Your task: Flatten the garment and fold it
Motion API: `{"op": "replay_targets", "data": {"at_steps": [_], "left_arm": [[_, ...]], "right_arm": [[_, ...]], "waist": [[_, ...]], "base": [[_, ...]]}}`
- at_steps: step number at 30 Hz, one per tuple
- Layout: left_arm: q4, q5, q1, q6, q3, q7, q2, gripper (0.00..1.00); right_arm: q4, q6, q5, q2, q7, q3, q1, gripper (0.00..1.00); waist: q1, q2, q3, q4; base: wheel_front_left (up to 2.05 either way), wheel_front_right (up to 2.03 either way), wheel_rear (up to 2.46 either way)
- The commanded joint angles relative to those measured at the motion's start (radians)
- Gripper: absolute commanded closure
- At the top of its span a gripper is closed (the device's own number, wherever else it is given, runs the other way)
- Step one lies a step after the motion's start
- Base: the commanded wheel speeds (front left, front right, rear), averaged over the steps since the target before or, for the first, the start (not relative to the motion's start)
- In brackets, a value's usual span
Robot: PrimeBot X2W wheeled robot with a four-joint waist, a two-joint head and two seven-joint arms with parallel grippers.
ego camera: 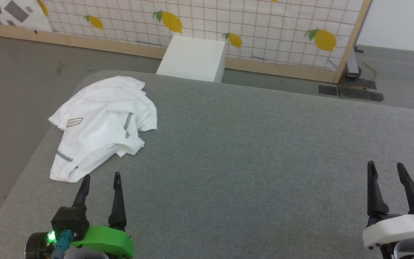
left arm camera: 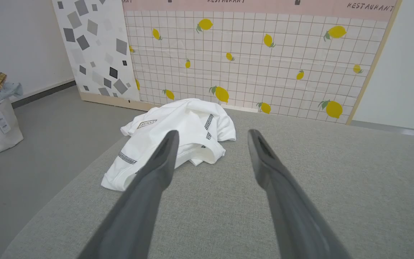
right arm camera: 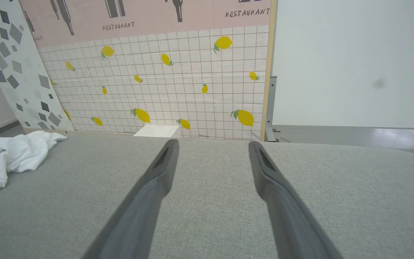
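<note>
Garment [ego camera: 102, 118] crumpled on table [ego camera: 246, 144], patch [ego camera: 74, 122] lettering illegible; "RESTAURANT" on backdrop [left arm camera: 368, 6]; left fingers [ego camera: 118, 201], right fingers [ego camera: 375, 194] spread.

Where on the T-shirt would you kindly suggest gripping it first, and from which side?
Probably its near edge, the loose open fold beside the grey stitching. The T-shirt lies crumpled at the table's far left, and that edge faces the open left gripper, which is just short of it. Come in low from the near side, sliding along the table.
</note>
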Motion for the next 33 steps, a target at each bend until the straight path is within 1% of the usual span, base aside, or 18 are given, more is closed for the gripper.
{"op": "replay_targets", "data": {"at_steps": [1, 33], "left_arm": [[-0.003, -0.010, 0.011, -0.001, 0.002, -0.011, -0.003, 0.00], [-0.001, -0.061, 0.042, -0.014, 0.021, -0.076, -0.004, 0.00]], "right_arm": [[0.003, -0.001, 0.009, 0.001, -0.012, -0.008, 0.008, 0.00], [0.046, -0.001, 0.049, 0.001, -0.077, -0.069, 0.026, 0.00]], "waist": [[0.0000, 0.0000, -0.001, 0.021], [0.0000, 0.0000, -0.011, 0.219]], "base": [[0.00, 0.00, 0.00], [0.00, 0.00, 0.00]]}}
